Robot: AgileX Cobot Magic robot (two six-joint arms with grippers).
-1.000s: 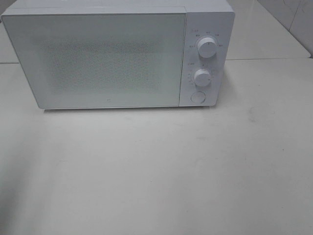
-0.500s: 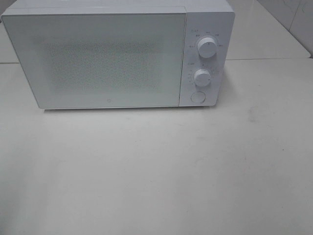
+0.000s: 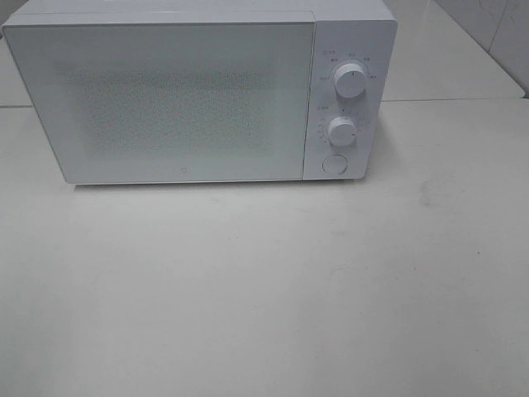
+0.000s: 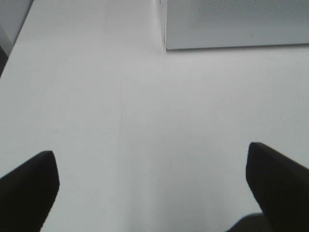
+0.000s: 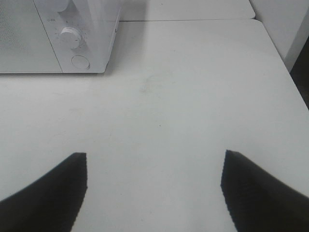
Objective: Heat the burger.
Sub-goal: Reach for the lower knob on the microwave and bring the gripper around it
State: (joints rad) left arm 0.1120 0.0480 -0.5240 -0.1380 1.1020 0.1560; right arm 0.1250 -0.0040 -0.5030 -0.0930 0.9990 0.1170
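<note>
Nothing had changed: the microwave (image 3: pixel 190 91) stayed shut, burger unseen, left fingers (image 4: pixel 29 188) and right fingers (image 5: pixel 48 193) apart and empty before it, so no visible progress

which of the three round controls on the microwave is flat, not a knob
The bottom button, lowest of the three: it sits flush, while the top knob and middle knob above it stick out.

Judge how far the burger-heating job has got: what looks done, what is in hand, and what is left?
Done: nothing certain. The door of the microwave is shut and no burger shows in any view; whether it sits inside cannot be told. In hand: nothing. The left hand and right hand hang open and empty over the table. Left: at least setting the dials, if the burger is already in.
</note>
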